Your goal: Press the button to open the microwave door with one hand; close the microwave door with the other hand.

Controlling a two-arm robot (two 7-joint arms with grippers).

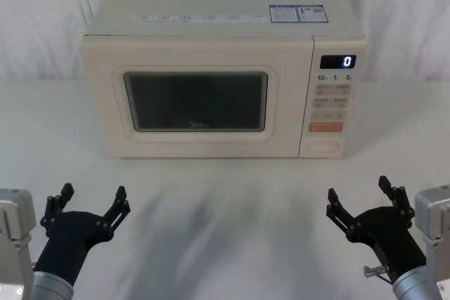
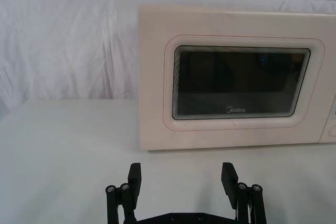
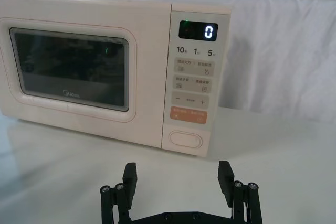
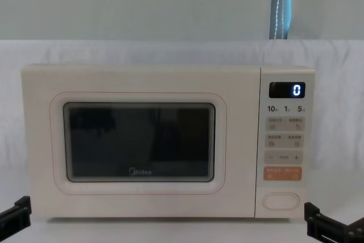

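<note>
While the microwave [image 1: 211,89] stands at 12 o'clock on the white table [image 1: 225,194], its door [image 1: 197,100] is shut, flush with the front. On the keypad panel [image 1: 330,100], at the 3 o'clock side of the door, the display [image 1: 338,62] shows 0. The button [image 1: 323,146] is the lowest key there, just under the orange key [image 1: 325,127], and nothing touches it.

The left hand [image 1: 93,201] hovers above the table at 7 o'clock, its fingers spread and holding nothing, well apart from the door. The right hand [image 1: 361,193] hovers at 5 o'clock, also spread and holding nothing, in front of the button but well apart from it.
</note>
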